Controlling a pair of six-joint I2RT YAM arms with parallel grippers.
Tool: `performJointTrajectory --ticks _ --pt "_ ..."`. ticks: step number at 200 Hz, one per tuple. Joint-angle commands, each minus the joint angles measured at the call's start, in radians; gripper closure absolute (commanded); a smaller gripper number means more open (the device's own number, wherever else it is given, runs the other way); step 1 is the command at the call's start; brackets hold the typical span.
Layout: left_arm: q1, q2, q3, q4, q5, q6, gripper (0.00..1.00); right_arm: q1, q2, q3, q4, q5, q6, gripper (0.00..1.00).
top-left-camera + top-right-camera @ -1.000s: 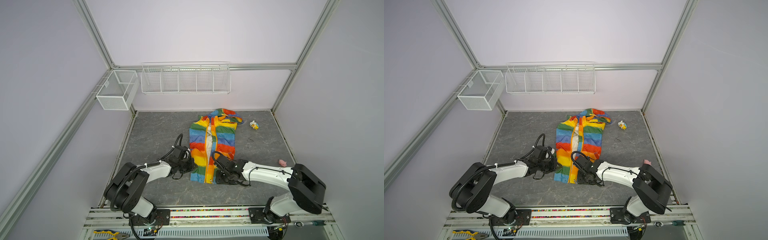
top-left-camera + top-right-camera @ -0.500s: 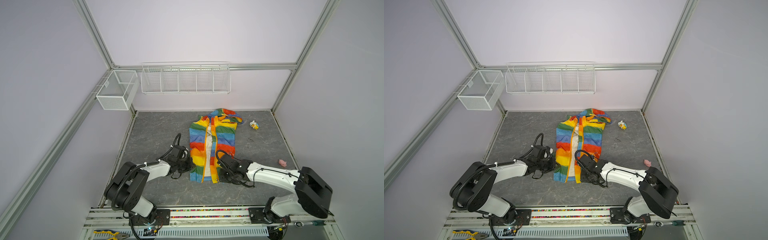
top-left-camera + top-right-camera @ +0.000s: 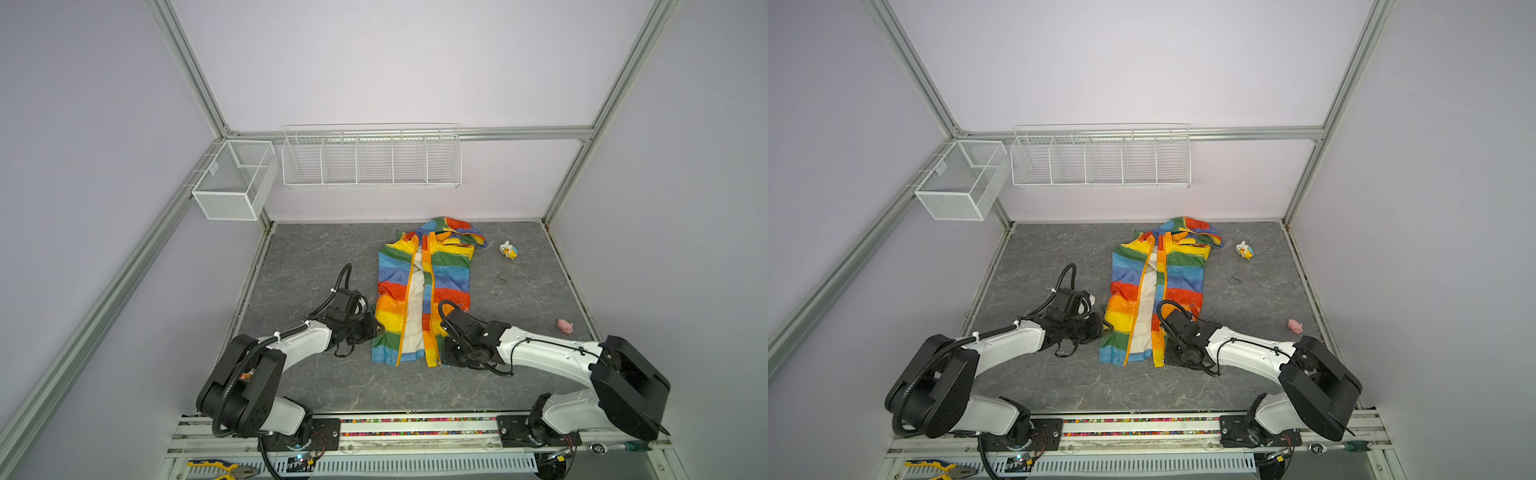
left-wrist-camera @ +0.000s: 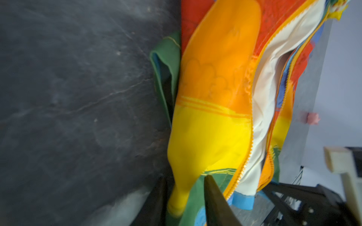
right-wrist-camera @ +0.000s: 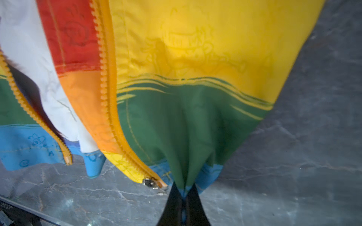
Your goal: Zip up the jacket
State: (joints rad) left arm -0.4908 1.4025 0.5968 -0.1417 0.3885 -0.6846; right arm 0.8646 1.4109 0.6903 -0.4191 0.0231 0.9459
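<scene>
The rainbow-striped jacket [image 3: 446, 270] [image 3: 1181, 270] lies flat and unzipped on the grey table, its cream lining showing between the orange zipper edges. My right gripper [image 3: 442, 357] [image 5: 183, 185] is shut on the green and blue hem of the jacket [image 5: 195, 58], just beside the metal zipper slider [image 5: 148, 182] at the bottom of that panel. My left gripper [image 3: 376, 328] [image 4: 186, 178] sits at the jacket's [image 4: 215, 78] left edge. Its fingers stand apart, and a yellow fold of fabric lies loosely between them.
A white-yellow toy [image 3: 508, 250] lies right of the hood and a small pink toy [image 3: 565, 325] near the right wall. A wire rack [image 3: 371, 156] hangs on the back wall and a mesh basket [image 3: 235, 178] on the left wall. Pliers [image 3: 224, 469] lie by the front rail.
My right gripper has stayed at the hem and drawn it a little to the right. My left gripper has moved a little to the left with the jacket's left edge.
</scene>
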Motion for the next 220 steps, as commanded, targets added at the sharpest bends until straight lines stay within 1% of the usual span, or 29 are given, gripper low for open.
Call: performJointTrajectory --ticks 1,14,31,46,57,74,84,105,127,147,179,191,220 --pt "0.003 -0.114 0.006 -0.153 -0.082 0.035 0.54 -0.006 0.003 -0.020 0.045 -0.026 0.008 0.93" --pt "0.004 -0.189 0.012 -0.225 -0.107 0.043 0.49 -0.006 -0.012 -0.023 0.048 -0.028 0.008 0.93" --pt "-0.004 -0.262 0.025 -0.277 -0.096 0.042 0.46 -0.006 -0.038 -0.027 0.053 -0.032 0.010 0.93" --pt "-0.032 -0.289 0.039 -0.263 -0.048 0.035 0.44 -0.007 -0.067 -0.027 0.057 -0.035 0.010 0.93" --pt "-0.082 -0.285 0.057 -0.237 -0.029 0.020 0.44 -0.009 -0.088 -0.025 0.054 -0.036 0.010 0.93" --pt "-0.164 -0.241 0.093 -0.172 -0.013 -0.005 0.43 -0.018 -0.121 -0.025 0.048 -0.042 0.011 0.93" --pt "-0.192 -0.209 0.099 -0.102 0.014 -0.033 0.43 -0.027 -0.145 -0.030 0.048 -0.048 0.015 0.93" --pt "-0.211 -0.132 0.083 0.053 0.061 -0.102 0.43 -0.042 -0.200 -0.039 0.039 -0.051 0.015 0.93" --pt "-0.232 -0.061 0.070 0.179 0.094 -0.157 0.43 -0.063 -0.249 -0.055 0.029 -0.060 0.016 0.93" --pt "-0.266 -0.009 0.062 0.282 0.106 -0.197 0.43 -0.081 -0.269 -0.066 0.030 -0.076 0.014 0.93" --pt "-0.309 0.073 0.028 0.497 0.126 -0.281 0.43 -0.098 -0.282 -0.083 0.057 -0.100 0.019 0.93" --pt "-0.323 0.103 0.026 0.534 0.126 -0.293 0.43 -0.103 -0.283 -0.083 0.061 -0.106 0.021 0.93" --pt "-0.338 0.156 0.023 0.563 0.125 -0.295 0.43 -0.112 -0.291 -0.084 0.067 -0.117 0.019 0.93"
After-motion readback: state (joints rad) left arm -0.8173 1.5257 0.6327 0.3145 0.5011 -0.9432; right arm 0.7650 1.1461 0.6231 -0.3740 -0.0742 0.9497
